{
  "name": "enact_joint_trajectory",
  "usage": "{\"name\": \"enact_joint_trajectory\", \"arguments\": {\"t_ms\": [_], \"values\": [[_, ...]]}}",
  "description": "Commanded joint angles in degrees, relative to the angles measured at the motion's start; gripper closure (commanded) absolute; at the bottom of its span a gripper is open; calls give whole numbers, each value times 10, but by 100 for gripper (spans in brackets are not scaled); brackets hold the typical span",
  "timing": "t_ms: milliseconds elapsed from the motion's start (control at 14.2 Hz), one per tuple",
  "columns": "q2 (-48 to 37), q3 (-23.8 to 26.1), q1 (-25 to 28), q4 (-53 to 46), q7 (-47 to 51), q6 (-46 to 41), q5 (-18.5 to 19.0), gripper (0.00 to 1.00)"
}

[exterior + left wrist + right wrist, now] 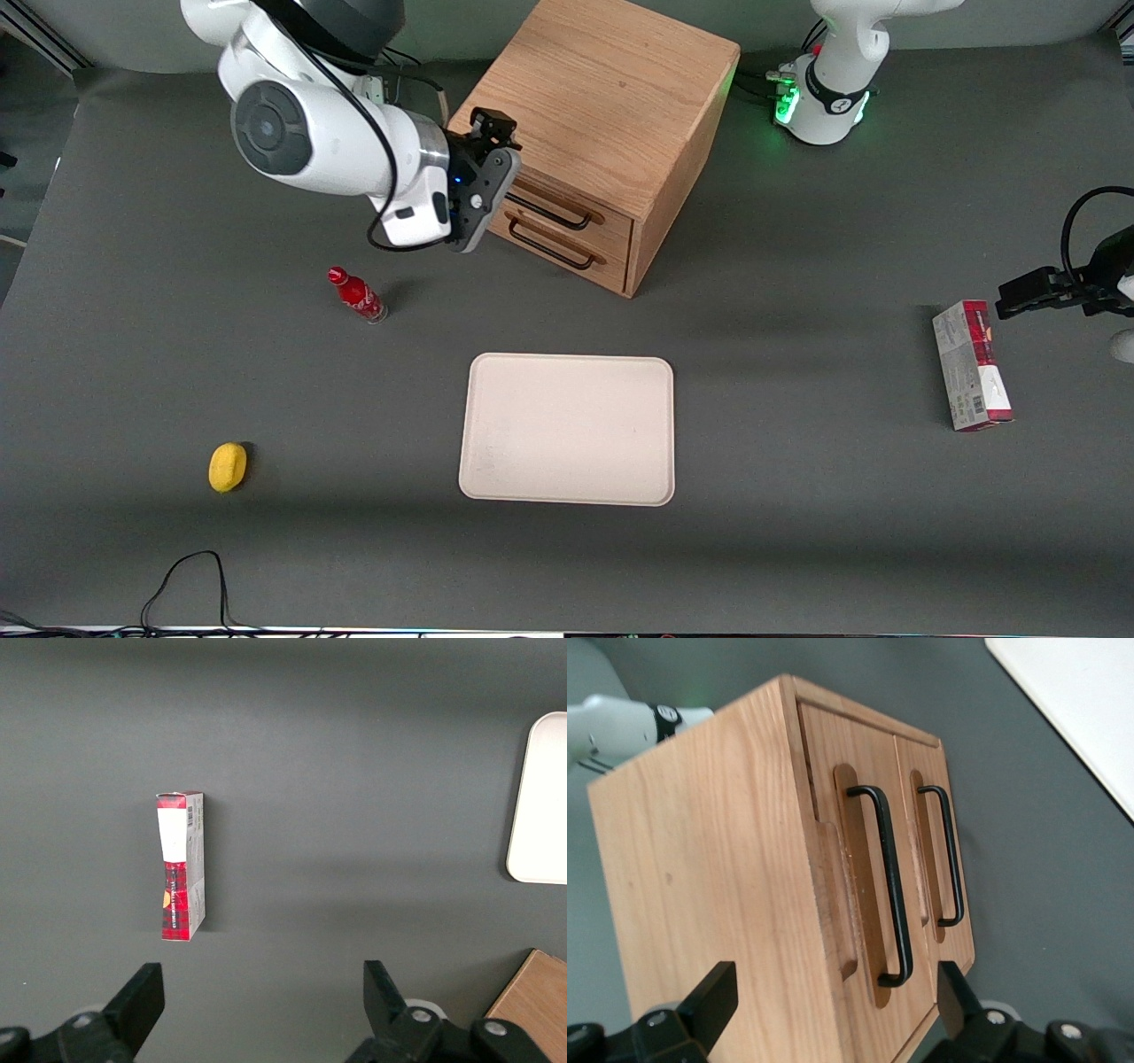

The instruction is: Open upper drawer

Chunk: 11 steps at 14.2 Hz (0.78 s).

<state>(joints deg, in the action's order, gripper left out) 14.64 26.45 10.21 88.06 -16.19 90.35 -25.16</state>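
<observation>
Two drawers on the wooden cabinet (611, 115), each with one black wire handle, both pushed in flush. The upper drawer (567, 206) sits right under the cabinet top, the lower drawer (554, 251) beneath it. The pincer (483, 190) hovers just in front of the upper drawer, at the end nearest the working arm, fingers spread apart and gripping nothing. The right wrist view brings what the front view can't: the upper handle (884, 881) close up between the two open fingertips (709, 997), and the recesses cut into both drawer fronts. Elsewhere on the grey counter (797, 532), one of each: a red bottle (357, 295) with white lettering too small to read, a yellow lemon-like object (228, 466), a cream tray (567, 430), and a red-and-white carton (971, 365) lying toward the parked arm's end. The left wrist view shows the carton's (181, 865) printed side closer up, though the writing stays unreadable
</observation>
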Motion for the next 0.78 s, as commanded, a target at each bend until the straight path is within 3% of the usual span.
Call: {"name": "enact_joint_trajectory", "arguments": {"t_ms": [0,141,565,706], "values": [[-2,8,5,48,-38,45,21,0],[-1,18,5,82,-52,83,44,0],[3,20,17,160,-61,198,50,0],[10,21,21,173,-61,227,70,0]]}}
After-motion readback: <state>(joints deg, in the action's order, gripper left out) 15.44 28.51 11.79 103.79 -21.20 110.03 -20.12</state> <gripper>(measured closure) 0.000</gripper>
